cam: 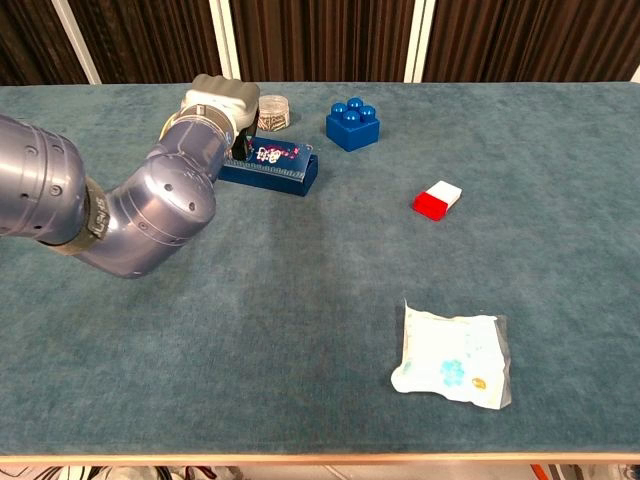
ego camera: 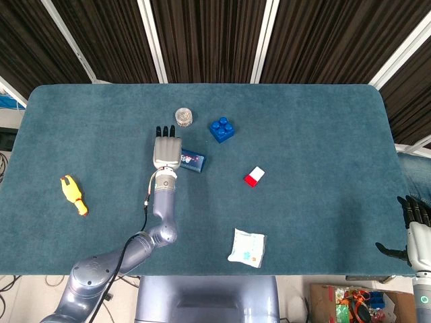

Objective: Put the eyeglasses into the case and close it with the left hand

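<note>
The left hand (ego camera: 166, 151) lies palm-down, fingers straight toward the tabletop's far edge, pressing the left end of the dark blue rectangular eyeglasses case (ego camera: 192, 161). The right hand (ego camera: 416, 229) hangs off the near right corner, fingers spread, empty.

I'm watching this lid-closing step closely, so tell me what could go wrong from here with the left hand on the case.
1. The left hand covers only the left end of the blue case, so pressing there could tip or skid it instead of closing it.
2. The small jar sits just beyond the fingers; a forward push might knock it.
3. The blue block is near the case's right end and could be bumped if the case slides.
</note>
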Robot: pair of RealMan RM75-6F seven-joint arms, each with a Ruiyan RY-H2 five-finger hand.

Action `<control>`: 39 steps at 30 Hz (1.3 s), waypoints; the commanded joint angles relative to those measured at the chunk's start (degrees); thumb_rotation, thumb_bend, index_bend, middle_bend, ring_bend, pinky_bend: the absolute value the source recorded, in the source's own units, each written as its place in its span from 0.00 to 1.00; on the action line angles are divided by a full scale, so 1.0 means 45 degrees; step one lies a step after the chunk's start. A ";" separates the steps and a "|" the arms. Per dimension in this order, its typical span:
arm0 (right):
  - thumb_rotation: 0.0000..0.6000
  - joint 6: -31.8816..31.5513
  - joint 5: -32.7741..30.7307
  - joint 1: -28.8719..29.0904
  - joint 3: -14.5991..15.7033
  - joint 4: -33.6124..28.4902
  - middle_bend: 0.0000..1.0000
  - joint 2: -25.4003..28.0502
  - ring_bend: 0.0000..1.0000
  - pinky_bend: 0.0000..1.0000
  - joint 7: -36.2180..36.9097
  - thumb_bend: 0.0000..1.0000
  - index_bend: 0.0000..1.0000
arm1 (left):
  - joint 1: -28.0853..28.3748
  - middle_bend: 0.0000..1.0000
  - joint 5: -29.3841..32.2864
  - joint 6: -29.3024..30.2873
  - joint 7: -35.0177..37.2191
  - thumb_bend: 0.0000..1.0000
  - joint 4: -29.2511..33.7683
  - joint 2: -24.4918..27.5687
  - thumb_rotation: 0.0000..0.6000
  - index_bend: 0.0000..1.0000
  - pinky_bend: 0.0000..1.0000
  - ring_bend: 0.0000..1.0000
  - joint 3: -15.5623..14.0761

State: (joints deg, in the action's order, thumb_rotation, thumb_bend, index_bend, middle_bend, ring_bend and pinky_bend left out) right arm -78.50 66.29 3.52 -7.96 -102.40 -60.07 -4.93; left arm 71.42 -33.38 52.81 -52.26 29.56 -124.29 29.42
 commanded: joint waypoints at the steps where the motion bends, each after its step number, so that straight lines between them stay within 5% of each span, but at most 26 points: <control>1: 1.00 -0.0010 0.0002 -0.0001 -0.0004 -0.0014 0.00 0.0008 0.09 0.22 0.0009 0.12 0.09 | 0.0172 0.09 -0.0165 -0.0174 0.0246 0.47 -0.0376 -0.0213 1.00 0.49 0.09 0.07 0.0090; 29: 1.00 0.0129 -0.0263 0.0034 -0.0006 -0.0125 0.00 0.0077 0.09 0.22 -0.0011 0.12 0.09 | 0.0960 0.09 -0.1465 -0.1060 0.1343 0.47 -0.3013 -0.1271 1.00 0.50 0.09 0.07 0.0275; 39: 1.00 0.0170 -0.0344 0.0049 -0.0012 -0.0145 0.00 0.0085 0.09 0.22 -0.0006 0.12 0.09 | 0.0914 0.07 -0.1438 -0.1127 0.1318 0.43 -0.2997 -0.1271 1.00 0.07 0.08 0.06 0.0310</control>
State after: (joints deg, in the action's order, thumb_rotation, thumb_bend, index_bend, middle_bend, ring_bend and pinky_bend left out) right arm -77.75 64.77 3.74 -8.01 -103.05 -59.69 -4.96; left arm 75.54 -39.94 47.76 -46.27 16.03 -130.00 30.75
